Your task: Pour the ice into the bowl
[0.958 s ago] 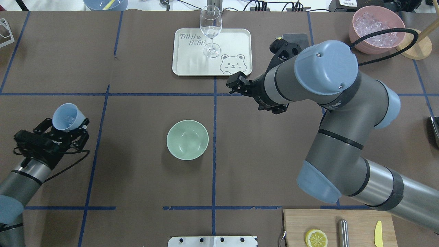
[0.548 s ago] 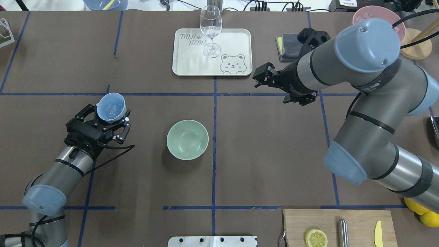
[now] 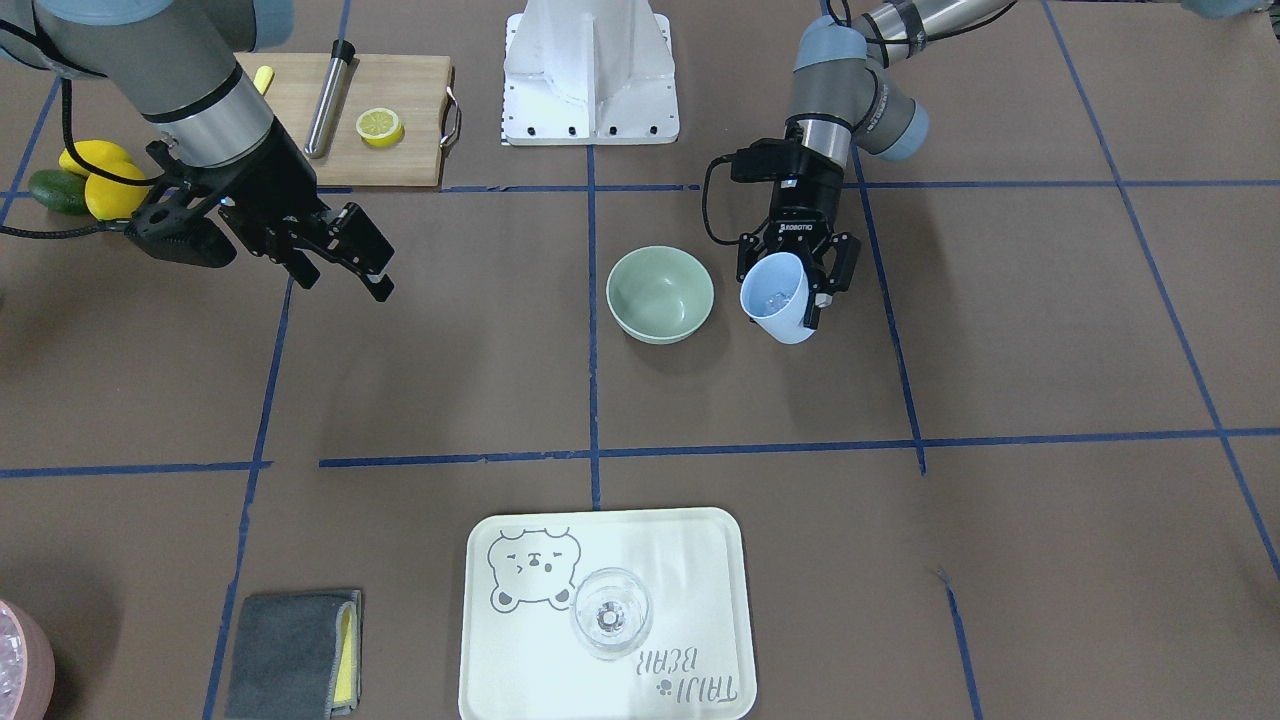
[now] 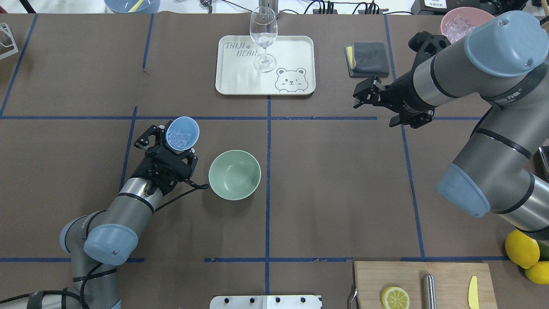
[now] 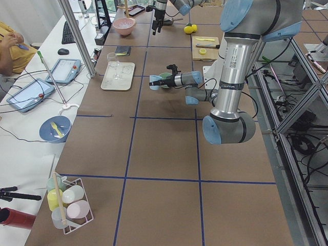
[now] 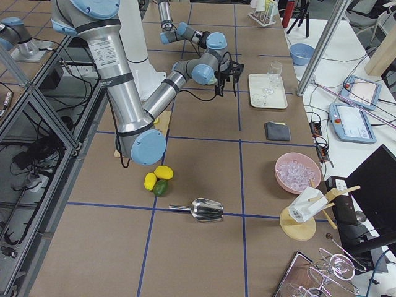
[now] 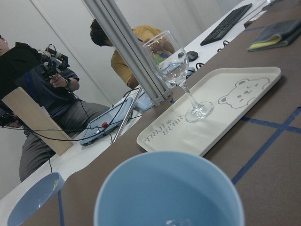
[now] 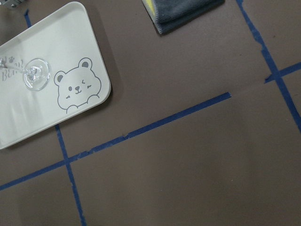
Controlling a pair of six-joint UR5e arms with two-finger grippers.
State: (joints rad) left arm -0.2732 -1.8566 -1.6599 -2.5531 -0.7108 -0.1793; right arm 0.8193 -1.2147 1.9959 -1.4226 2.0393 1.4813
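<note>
Looks like the carry step: cup on its way to the bowl, no pouring yet. Left gripper (image 4: 173, 145) clamped around a blue cup (image 4: 182, 132), with the ice (image 4: 177, 138) heaped inside as small clear cubes. Cup up off the table, tipped a little, just beside the green bowl (image 4: 234, 174) and not over it. Nothing in the bowl. Right gripper (image 4: 357, 98) well off on the other side, fingers spread apart, nothing between them.

Next, most likely: slide the cup over the middle of the bowl, then tip it slowly to drop the cubes in with no bounce out. Calls for a firm hold the whole way, to stop any slip.

Below, a brown table (image 4: 334, 184) marked with blue tape lines. At the far edge, a pale tray (image 4: 296, 51) with a bear picture and a wine glass (image 4: 263, 38) standing on it. Near that, a folded grey cloth (image 4: 369, 58) and a pink bowl (image 4: 445, 22) with more ice in it. At the near edge, a wooden board (image 4: 450, 274) with a lemon slice (image 4: 395, 298). Beyond the table, people (image 7: 44, 94) seated, with a keyboard (image 7: 230, 21) close by.
</note>
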